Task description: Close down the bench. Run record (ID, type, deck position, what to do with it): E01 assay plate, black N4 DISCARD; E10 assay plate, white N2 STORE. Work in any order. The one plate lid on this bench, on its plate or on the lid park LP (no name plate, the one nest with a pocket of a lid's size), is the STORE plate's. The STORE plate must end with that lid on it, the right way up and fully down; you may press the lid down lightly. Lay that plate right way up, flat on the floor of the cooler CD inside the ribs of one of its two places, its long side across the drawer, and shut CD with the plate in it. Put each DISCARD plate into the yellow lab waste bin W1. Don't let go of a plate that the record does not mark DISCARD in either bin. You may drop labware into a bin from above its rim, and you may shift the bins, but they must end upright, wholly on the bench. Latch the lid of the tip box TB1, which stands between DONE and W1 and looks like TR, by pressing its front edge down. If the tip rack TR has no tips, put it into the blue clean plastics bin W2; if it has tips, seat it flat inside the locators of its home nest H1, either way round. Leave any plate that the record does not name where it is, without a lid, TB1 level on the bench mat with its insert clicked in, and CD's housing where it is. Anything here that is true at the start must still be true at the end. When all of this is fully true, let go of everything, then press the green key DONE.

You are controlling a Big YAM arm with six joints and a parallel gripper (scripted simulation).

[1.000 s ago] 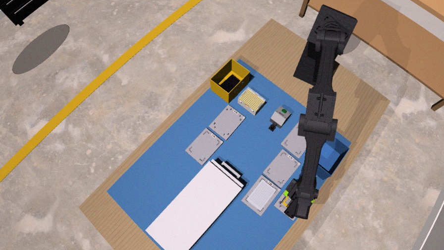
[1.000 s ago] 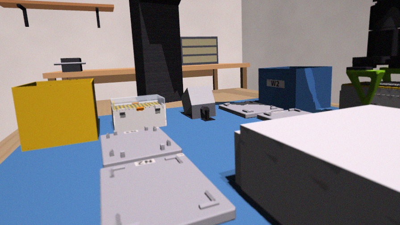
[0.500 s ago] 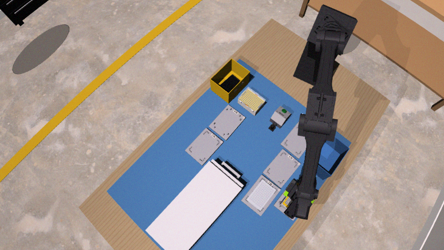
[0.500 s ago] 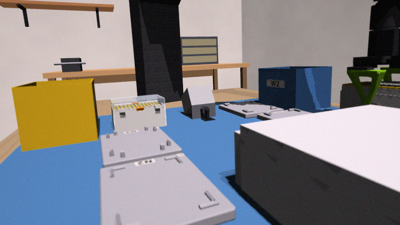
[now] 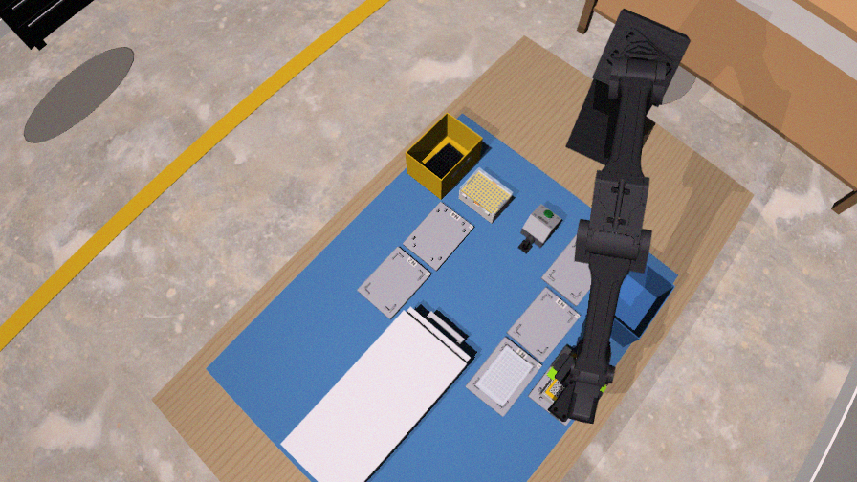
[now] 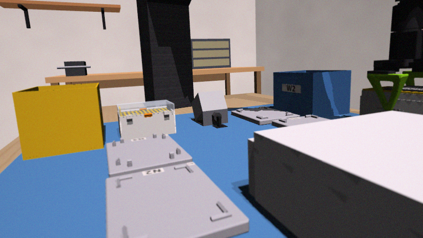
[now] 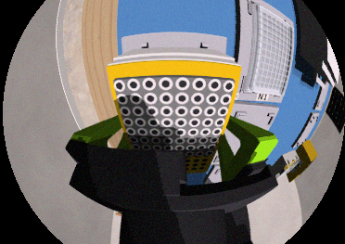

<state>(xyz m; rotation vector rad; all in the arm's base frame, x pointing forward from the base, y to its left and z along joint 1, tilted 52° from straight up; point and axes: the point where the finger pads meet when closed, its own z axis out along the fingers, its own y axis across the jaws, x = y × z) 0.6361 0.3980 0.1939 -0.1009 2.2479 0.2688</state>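
My gripper [image 7: 173, 113] is shut on the tip rack TR [image 7: 172, 109], a yellow-framed rack with a grey insert of holes that look empty. It holds the rack over the grey nest at the front right of the mat. I cannot tell whether the rack touches the nest. The green fingers also show at the right edge of the exterior view [image 6: 388, 89]. A black plate [image 5: 442, 160] lies inside the yellow bin W1 [image 5: 439, 148]. Tip box TB1 [image 5: 485, 193] stands next to W1 with yellow tips under a clear lid. Nest N2 [image 5: 393, 281] is bare.
A pale plate [image 5: 503, 377] sits on nest N1, left of my gripper. The white cooler CD [image 5: 379, 394] fills the front left. The blue bin W2 [image 5: 641, 299] stands behind my arm. The green DONE key [image 5: 543, 223] and the pegged nest [image 5: 438, 234] lie mid-mat.
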